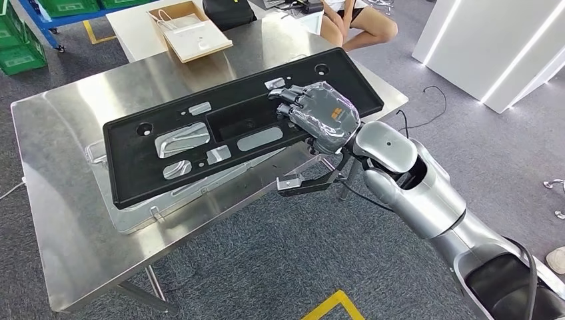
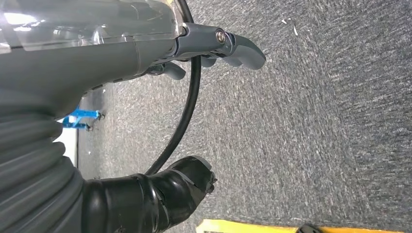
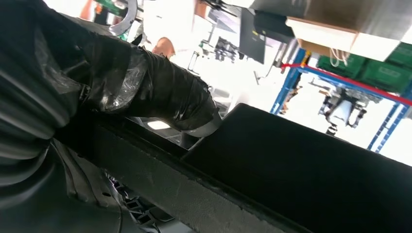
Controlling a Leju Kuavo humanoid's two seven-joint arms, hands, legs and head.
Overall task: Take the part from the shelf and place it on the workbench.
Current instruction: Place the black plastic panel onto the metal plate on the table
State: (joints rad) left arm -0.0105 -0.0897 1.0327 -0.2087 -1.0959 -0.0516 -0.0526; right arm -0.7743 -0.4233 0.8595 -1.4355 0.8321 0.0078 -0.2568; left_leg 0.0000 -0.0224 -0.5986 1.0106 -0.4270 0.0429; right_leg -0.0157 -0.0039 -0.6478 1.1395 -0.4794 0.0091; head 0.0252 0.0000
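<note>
Head view: the long black part (image 1: 220, 133) runs left to right above the steel counter (image 1: 60, 220), its left end low over it. At the right end my right hand (image 1: 320, 113) is clamped on the near edge. Matte black, cut-out openings, shallow centre recess.

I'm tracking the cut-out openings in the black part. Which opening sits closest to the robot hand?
The small opening at the black part's far edge, just beside the right robot hand's fingertips; the others lie farther left.

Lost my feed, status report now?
Right hand grips black part at its near edge. Left hand hangs over the floor, holding nothing. Part lies across the workbench, atop a clear tray.
</note>
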